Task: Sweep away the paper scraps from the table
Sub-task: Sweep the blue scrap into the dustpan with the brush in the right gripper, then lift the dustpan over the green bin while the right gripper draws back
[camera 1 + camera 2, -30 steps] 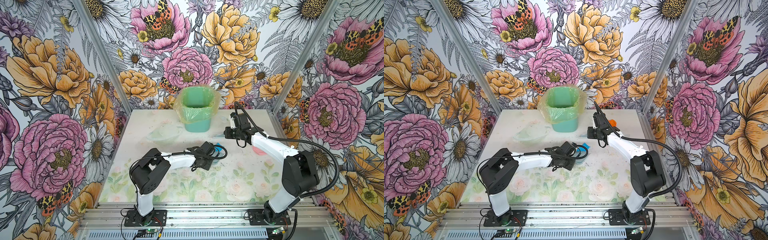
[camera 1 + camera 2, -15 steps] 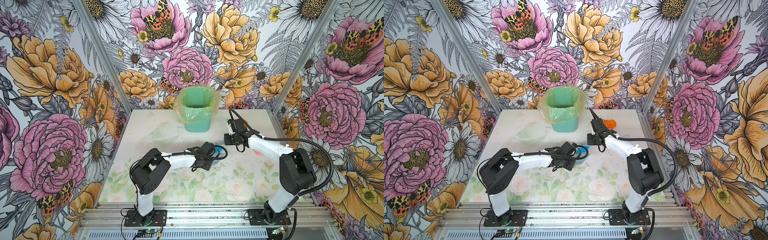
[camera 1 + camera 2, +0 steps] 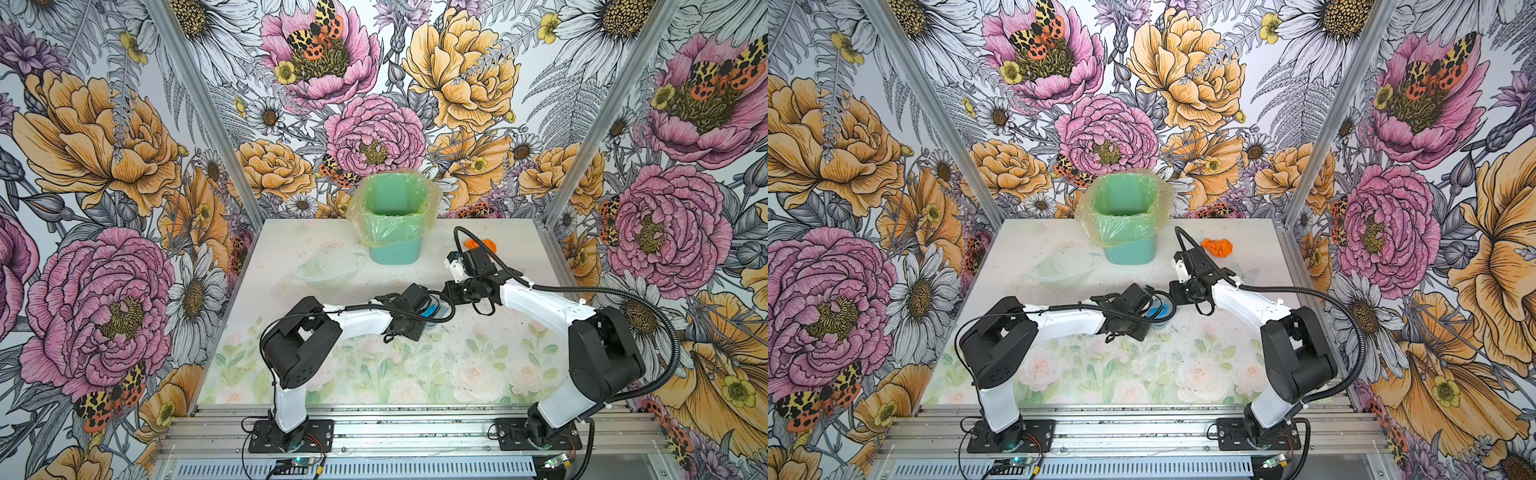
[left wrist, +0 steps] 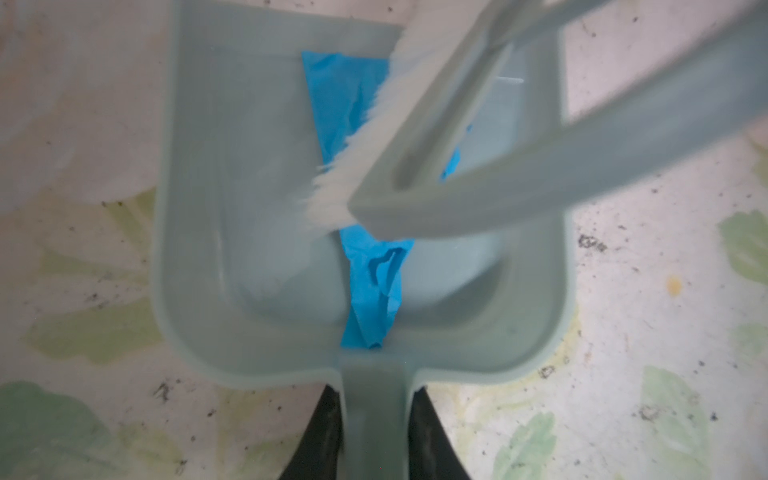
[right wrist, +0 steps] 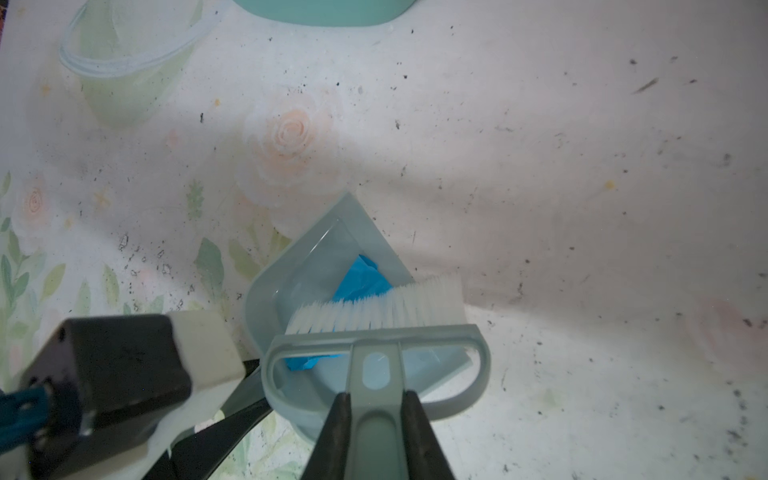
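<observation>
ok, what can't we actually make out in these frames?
Crumpled light blue paper scrap: left wrist view, middle hidden by the grey-blue plastic brush.
Grey-blue plastic dustpan: both top views, mostly under the left arm's wrist.
Crumpled orange paper wad: in a top view, partly behind the right arm's cable.
Left end effector and right end effector: wrist views' bottom edges cut off all but the fingertips.

Three walls [image 3: 374, 104] close the space, papered with pink and orange flowers, white daisies and spotted moths. Silver metal posts [image 3: 208, 112] stand in the two back corners. Metal rails [image 3: 415, 428] cross the lower frame, below the pale rose-printed table [image 3: 478, 374]. Light is bright and even.
</observation>
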Motion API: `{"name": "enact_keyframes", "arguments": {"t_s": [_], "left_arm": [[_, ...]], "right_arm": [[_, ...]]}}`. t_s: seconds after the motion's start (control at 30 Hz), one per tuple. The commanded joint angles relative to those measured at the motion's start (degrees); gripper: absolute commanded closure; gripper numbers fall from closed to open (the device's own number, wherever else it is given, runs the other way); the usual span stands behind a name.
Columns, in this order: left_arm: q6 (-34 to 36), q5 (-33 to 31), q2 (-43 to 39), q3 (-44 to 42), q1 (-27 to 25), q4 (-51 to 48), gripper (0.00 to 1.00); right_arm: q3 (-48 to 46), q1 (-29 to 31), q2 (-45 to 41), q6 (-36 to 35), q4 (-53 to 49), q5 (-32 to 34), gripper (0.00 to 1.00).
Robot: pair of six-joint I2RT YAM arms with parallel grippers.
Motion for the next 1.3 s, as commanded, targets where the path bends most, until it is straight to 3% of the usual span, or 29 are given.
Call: {"name": "enact_keyframes", "arguments": {"t_s": [0.0,0.17,0.47,0.63,0.9,1.27], "left_arm": [[-0.1,-0.7,0.8,0.7,-0.7,-0.5,1.0],[0.4,-1.0,0.2,0.6,-1.1,0.0,1.0],[2.0,-2.1,-1.6,0.6,-1.7,0.3,1.0],[5.5,-4.5,-1.6,7.6,-2.0,-8.9,1.0],[8.0,-4.0,-7.8,13.9,-2.0,-14.5,1.0],[13.6,-1.9,-8.4,27.5,-0.4,-24.5,1.0]], "right_arm": [[-0.4,0.3,-4.0,-1.2,-2.5,0.6,1.0],[0.4,-1.6,-7.0,-0.1,-2.3,6.6,1.0],[1.0,-7.0,-10.2,0.0,-2.3,6.3,1.0],[-0.7,-11.4,-14.3,0.4,-2.3,8.3,1.0],[-4.9,-19.1,-20.7,4.3,-2.3,10.9,1.0],[-7.8,-22.0,-21.3,6.1,-2.3,11.1,1.0]]}}
